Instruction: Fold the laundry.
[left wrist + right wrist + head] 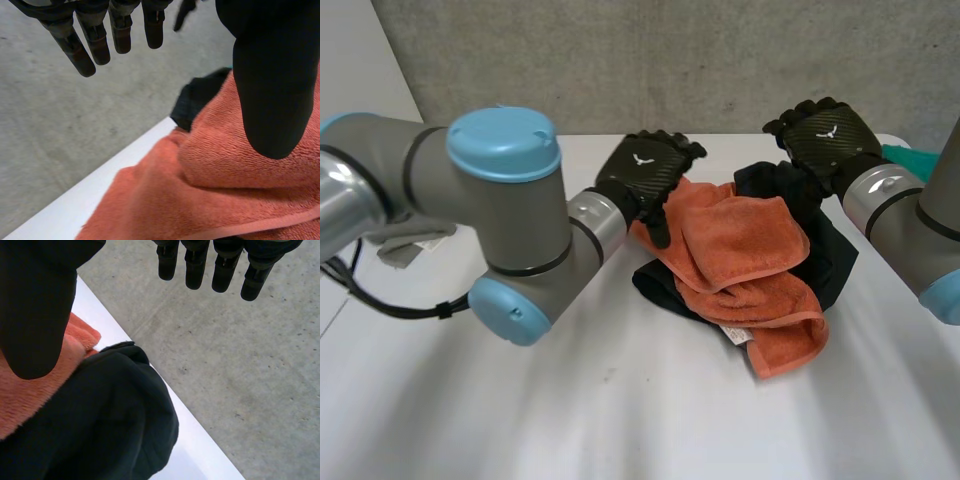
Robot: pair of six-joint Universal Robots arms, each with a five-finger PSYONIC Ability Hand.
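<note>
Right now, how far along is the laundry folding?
Nothing looks folded yet: the orange towel lies bunched on the black garment in one heap. In hand: the left hand is open at the towel's far edge, the right hand open over the garment, neither gripping. Left: separating and folding both, plus probably the grey cloth and teal cloth at the table's sides.

I see bare counter (620, 420) all along the near side. The orange towel (740, 250) heaped on a black garment (825, 250) blocks the middle. Left hand (645, 175) and right hand (825, 135) flank the pile's far edge. A grey cloth (410, 240) sits far left, under my left arm.
</note>
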